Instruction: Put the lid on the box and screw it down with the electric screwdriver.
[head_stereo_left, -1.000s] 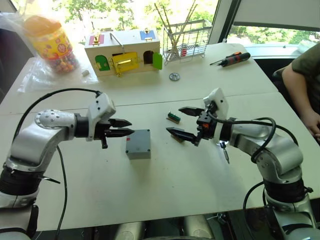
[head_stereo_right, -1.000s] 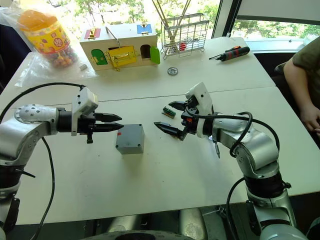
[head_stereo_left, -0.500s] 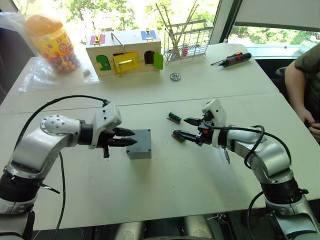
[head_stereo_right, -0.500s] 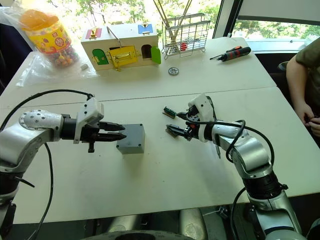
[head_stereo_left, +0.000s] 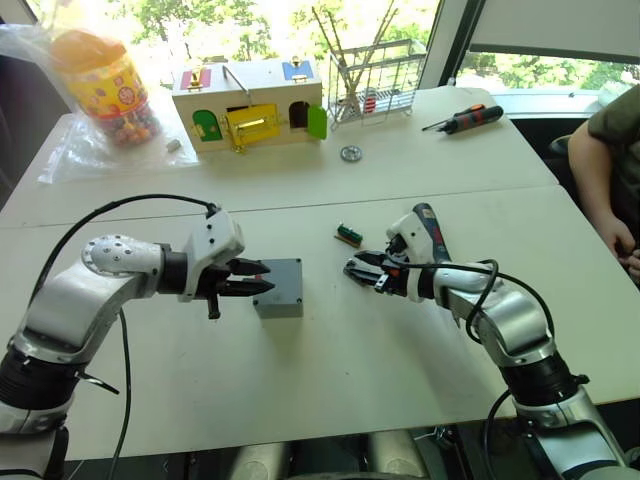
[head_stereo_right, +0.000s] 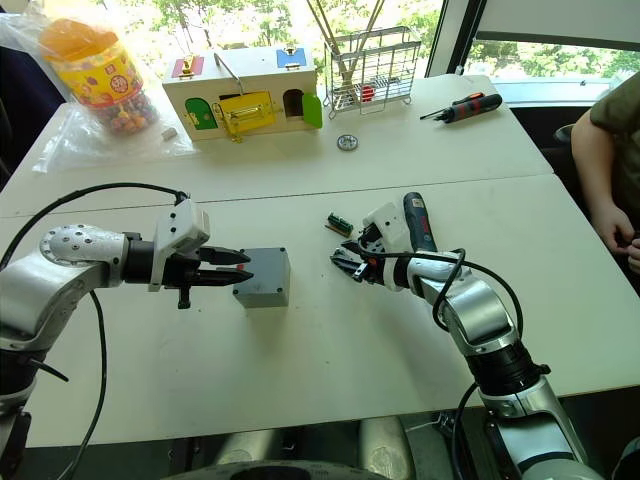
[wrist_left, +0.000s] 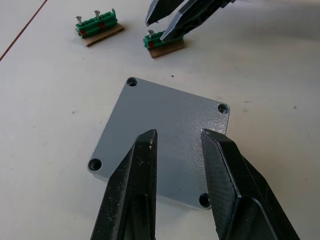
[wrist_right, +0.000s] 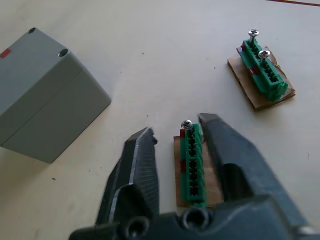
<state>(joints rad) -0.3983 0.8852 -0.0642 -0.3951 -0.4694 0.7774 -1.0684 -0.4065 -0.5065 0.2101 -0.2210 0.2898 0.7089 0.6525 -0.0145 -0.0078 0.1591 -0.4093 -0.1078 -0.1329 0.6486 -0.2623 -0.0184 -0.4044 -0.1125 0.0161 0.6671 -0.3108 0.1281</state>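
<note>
Mid-surface: box (head_stereo_left: 277, 287) with lid (wrist_left: 162, 135) on | left pincer (head_stereo_left: 262, 280) narrowly parted, tips over the lid | right pincer (wrist_right: 175, 150) closing, straddling a green terminal block (wrist_right: 191, 165) | screwdriver (head_stereo_right: 418, 221) behind right wrist | second block (head_stereo_left: 348, 235) nearby.

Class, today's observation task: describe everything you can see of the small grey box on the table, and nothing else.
The box is a small, square, grey enclosure that looks like moulded plastic, with the lid already on it, a seam running round its side. The lid is flat with a recessed screw hole at each corner; no screws show in them. A small red-orange mark sits on one side. It stands upright on the white table. The left gripper hovers over its edge, jaws apart.
</note>
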